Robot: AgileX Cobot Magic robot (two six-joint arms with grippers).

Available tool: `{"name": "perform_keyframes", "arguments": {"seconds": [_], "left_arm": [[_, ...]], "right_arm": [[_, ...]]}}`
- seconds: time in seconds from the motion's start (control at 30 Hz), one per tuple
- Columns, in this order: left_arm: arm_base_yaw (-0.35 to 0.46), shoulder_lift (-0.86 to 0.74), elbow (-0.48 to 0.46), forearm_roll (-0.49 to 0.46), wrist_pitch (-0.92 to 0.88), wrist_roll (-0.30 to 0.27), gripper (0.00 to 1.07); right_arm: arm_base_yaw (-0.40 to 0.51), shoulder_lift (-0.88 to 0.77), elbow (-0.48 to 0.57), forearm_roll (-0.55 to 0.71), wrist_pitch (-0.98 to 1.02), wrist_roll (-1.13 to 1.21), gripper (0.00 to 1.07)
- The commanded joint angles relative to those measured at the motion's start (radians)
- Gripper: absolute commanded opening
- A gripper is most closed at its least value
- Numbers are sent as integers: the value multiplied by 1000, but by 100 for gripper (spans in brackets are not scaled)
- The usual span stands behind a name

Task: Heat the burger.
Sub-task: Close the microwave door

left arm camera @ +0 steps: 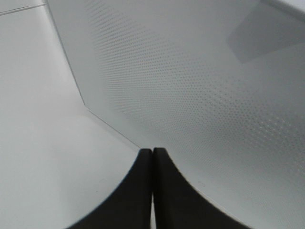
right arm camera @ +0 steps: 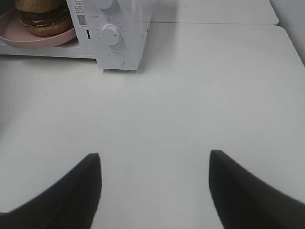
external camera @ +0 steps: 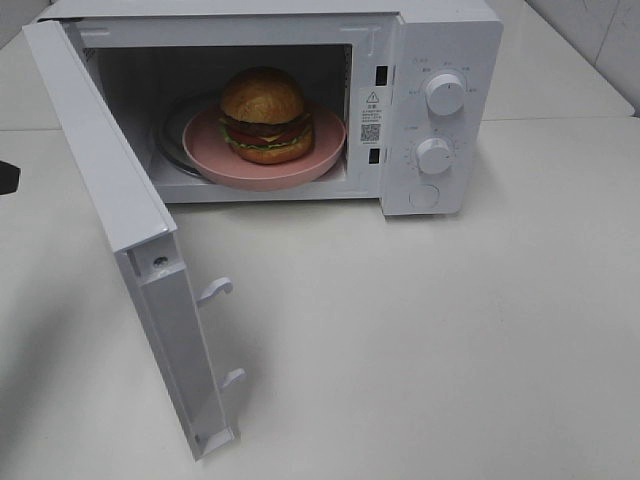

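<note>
Your microwave looks like smooth white plastic with a faint sheen, and its door shows a fine dotted screen pattern up close. The burger has a glossy golden-brown bun, and the pink plate has a smooth satin finish. The counter looks smooth, matt and white.

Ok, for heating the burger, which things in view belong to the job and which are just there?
Job: burger; pink plate under it; microwave; its open door; upper dial; lower dial; left claw, shut, by the door; right claw, open.
Just there: white table; QR sticker on the microwave front.
</note>
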Motion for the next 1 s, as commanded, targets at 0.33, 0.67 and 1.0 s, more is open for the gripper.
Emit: {"name": "perform_keyframes", "arguments": {"seconds": [0.33, 0.67, 1.0], "left_arm": [[-218, 139, -62, -31, -198, 88, 0], [-312, 273, -172, -48, -245, 88, 0], [-321, 345, -248, -97, -240, 85, 0]], "right_arm": [[-6, -27, 1, -8, -2, -3, 62], [-6, -27, 1, -9, -2, -1, 62], [-6, -27, 1, -9, -2, -1, 62]]}}
